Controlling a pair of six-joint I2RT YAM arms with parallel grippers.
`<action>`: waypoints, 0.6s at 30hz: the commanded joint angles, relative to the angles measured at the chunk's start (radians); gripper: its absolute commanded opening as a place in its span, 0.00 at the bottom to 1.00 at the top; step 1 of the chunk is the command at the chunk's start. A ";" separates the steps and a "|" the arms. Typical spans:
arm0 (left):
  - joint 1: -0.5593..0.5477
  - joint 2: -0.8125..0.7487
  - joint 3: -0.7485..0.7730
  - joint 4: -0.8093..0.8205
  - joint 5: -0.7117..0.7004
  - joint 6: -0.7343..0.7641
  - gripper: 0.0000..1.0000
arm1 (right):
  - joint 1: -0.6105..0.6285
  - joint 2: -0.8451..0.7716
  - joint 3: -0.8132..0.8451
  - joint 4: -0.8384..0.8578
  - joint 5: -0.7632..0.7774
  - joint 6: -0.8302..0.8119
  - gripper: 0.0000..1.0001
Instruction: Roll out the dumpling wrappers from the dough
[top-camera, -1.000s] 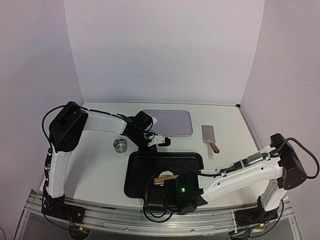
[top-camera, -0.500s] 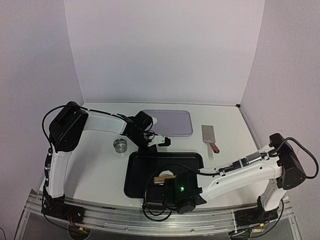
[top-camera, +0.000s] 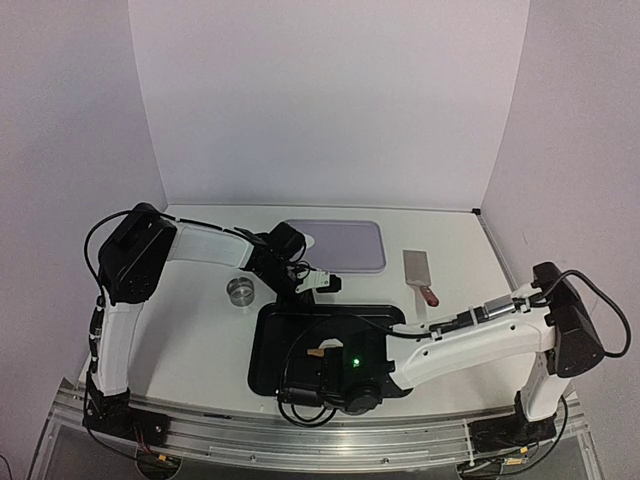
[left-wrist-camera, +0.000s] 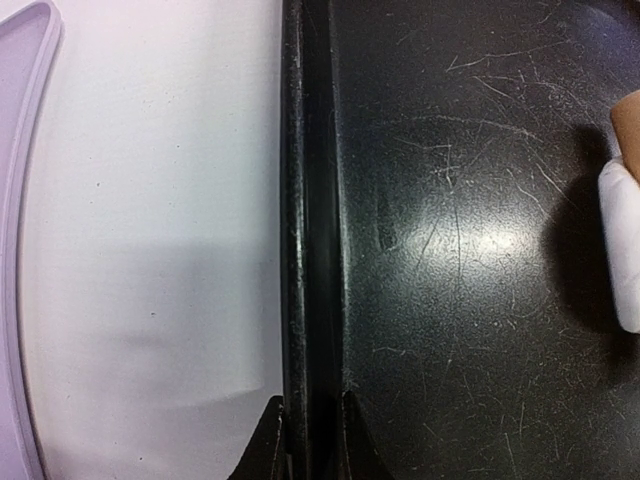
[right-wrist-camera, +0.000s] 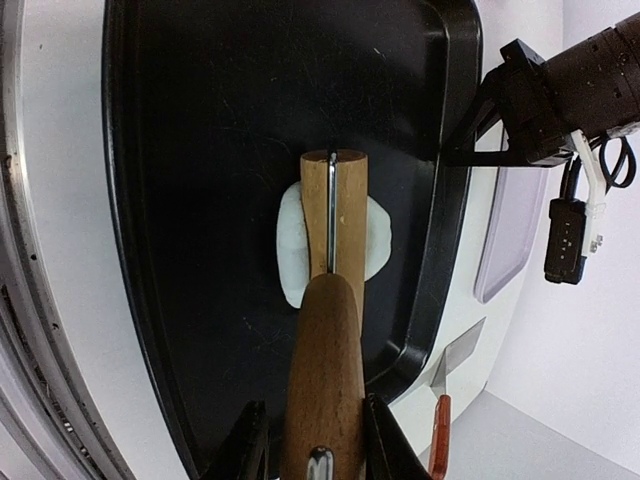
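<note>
Pinches far rim of black tray (left-wrist-camera: 420, 250) w/ L gripper (left-wrist-camera: 310, 445): jaws closed on the lip, one finger inside, one outside over the table (left-wrist-camera: 150, 250). Grips wooden rolling pin (right-wrist-camera: 325, 330) by its handle w/ R gripper (right-wrist-camera: 318, 445), fingers tight on both sides. Rests roller end across the dough (right-wrist-camera: 290, 240), approx. mid-tray, on tray floor. Dough: flat white patch w/ uneven outline, poking out either side of roller. In top view, mostly under R wrist. Beyond black tray, just past L gripper: lavender tray (top-camera: 350, 248). Left of black tray, apart from it: small round metal cup or ring (top-camera: 240, 291) (too small to tell which). To the right, well apart: flat scraper (top-camera: 418, 268) w/ reddish handle, blade toward far wall.
</note>
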 joint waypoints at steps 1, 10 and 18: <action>0.010 0.018 0.020 0.049 -0.115 0.082 0.00 | 0.080 0.025 -0.085 -0.089 -0.339 0.106 0.00; 0.010 0.013 0.003 0.051 -0.122 0.083 0.00 | 0.008 0.038 -0.032 -0.069 -0.265 0.061 0.00; 0.010 0.014 0.013 0.052 -0.118 0.077 0.00 | -0.011 0.062 0.006 -0.051 -0.294 0.034 0.00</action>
